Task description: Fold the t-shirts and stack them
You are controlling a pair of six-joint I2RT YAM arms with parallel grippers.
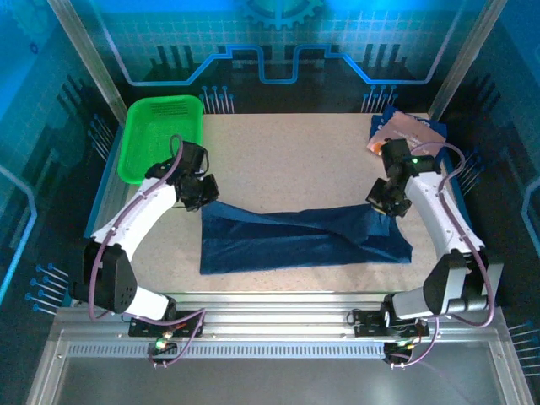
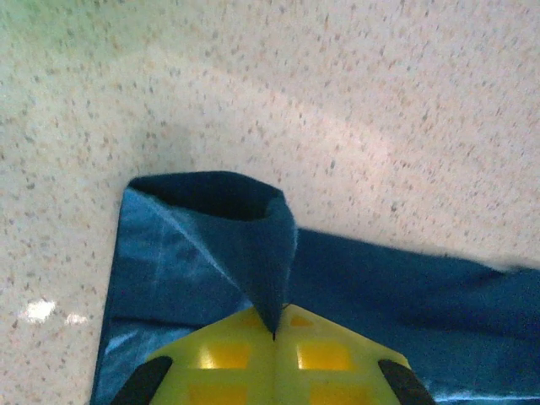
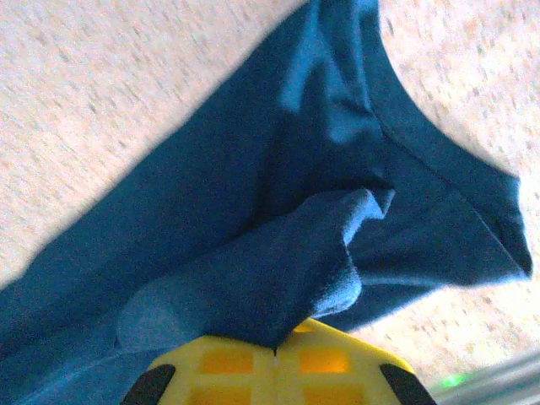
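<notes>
while both elbows splay outward, jaws pinch the t-shirt (image 1: 304,238).

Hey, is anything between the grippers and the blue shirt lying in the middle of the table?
Nothing visible. Both are shut on the shirt: the left gripper pinches its far left corner, and the right gripper pinches a fold at its far right end.

Navy t-shirt (image 1: 295,240) mid-table (corners raised); folded t-shirt (image 1: 411,131) far-right.
</notes>
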